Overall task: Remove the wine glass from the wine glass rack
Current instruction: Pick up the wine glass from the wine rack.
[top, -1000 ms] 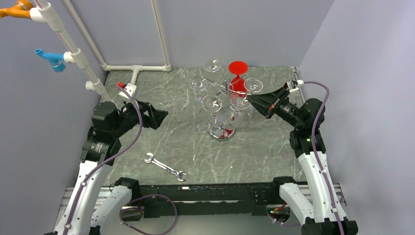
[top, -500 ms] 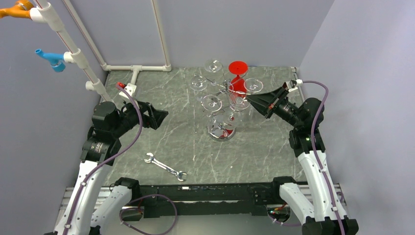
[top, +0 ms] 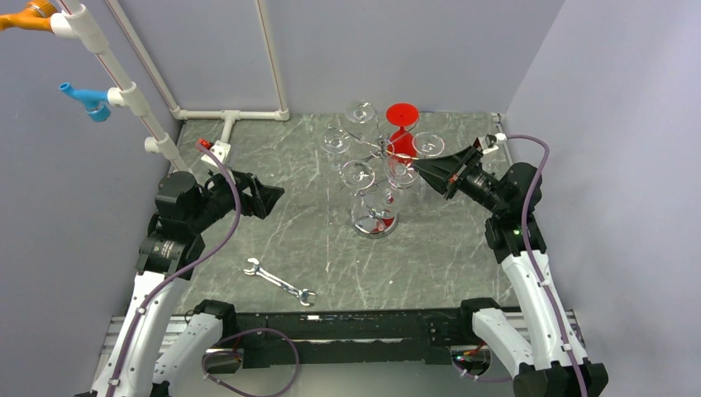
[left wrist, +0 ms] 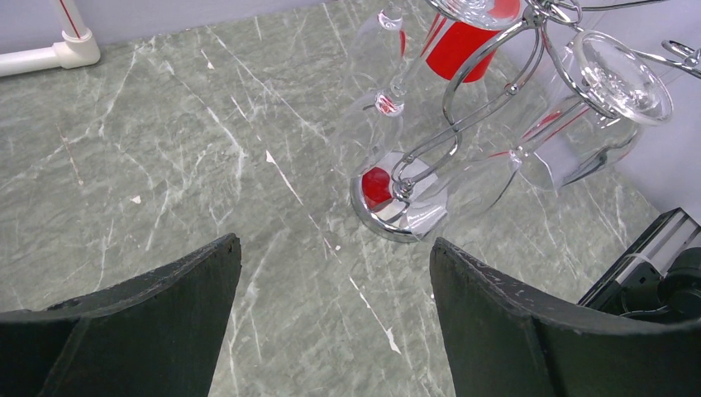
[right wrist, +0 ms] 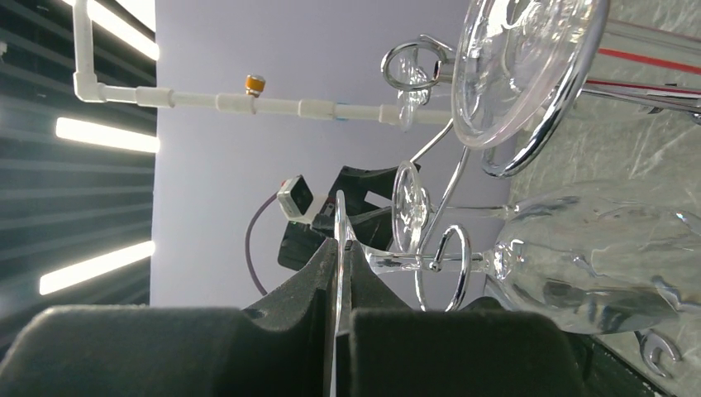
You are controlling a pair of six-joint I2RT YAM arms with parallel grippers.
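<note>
The chrome wine glass rack (top: 374, 223) stands mid-table with several clear glasses hanging upside down from its curled arms. My right gripper (top: 417, 168) is at the rack's right side, shut on the thin round foot of one clear wine glass (top: 404, 173). In the right wrist view the foot is pinched edge-on between the fingertips (right wrist: 360, 273) of that gripper (right wrist: 339, 248). The wine glass (right wrist: 595, 256) has its stem still running through a wire loop (right wrist: 453, 256). My left gripper (top: 266, 198) hangs open and empty left of the rack. The left wrist view shows it (left wrist: 333, 244) short of the shiny base (left wrist: 369, 213).
A red wine glass (top: 402, 124) hangs at the rack's far side. A silver wrench (top: 279, 283) lies near the front edge. White pipe framing (top: 227, 116) runs along the back left corner. Grey walls close in on three sides.
My right arm has edged slightly left and away from me, still pinching the glass foot. The left arm has not moved.
</note>
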